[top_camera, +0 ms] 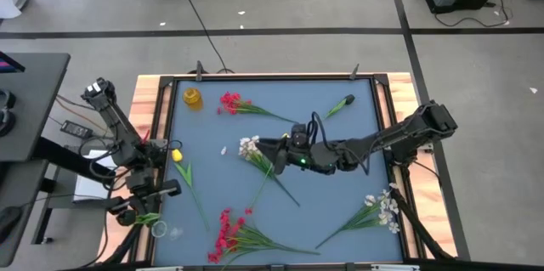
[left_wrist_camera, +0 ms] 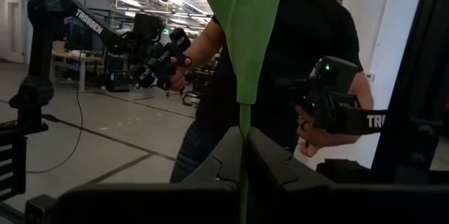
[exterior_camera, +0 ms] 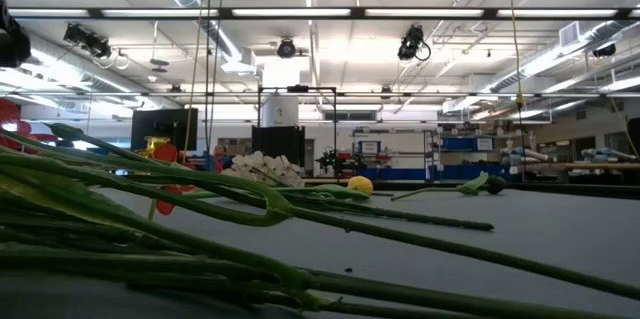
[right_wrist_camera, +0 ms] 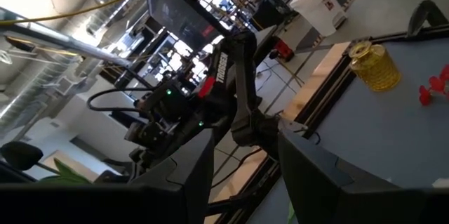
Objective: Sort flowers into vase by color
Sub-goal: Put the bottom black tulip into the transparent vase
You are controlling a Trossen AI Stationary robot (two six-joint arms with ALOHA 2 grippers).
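The right gripper (top_camera: 274,154) is reaching low across the blue table (top_camera: 340,186), hovering right at the white flower sprig (top_camera: 249,146), whose blossom cluster is lying just ahead of its fingertips with the stem trailing back underneath the arm. In the right wrist view the two fingers (right_wrist_camera: 189,175) are standing apart with nothing between them, so that gripper is open and empty.

Over at the table's left edge, the left gripper (top_camera: 146,218) is clamped on a green stem (left_wrist_camera: 243,76): the left wrist view is showing its fingers pinched together around a thin stalk with a broad leaf rising above. A yellow tulip bud (top_camera: 177,155) is lying just beyond that arm, its stem running toward the front and right, away from the gripper.

The yellow glass vase (top_camera: 193,97) is sitting far ahead of both grippers, at the back left corner, with a red flower sprig (top_camera: 231,103) beside it. Another red bunch (top_camera: 225,230) and a white bunch (top_camera: 387,207) are lying near the front, well apart from either tool.

These sprigs are looking feather-light, with springy, thin, probably slick plastic stems. My read: pinching mid-stem, clear of the leaves, is the safest hold; a hold on the soft blossoms could crush them, and a long stem is likely to droop and swing.
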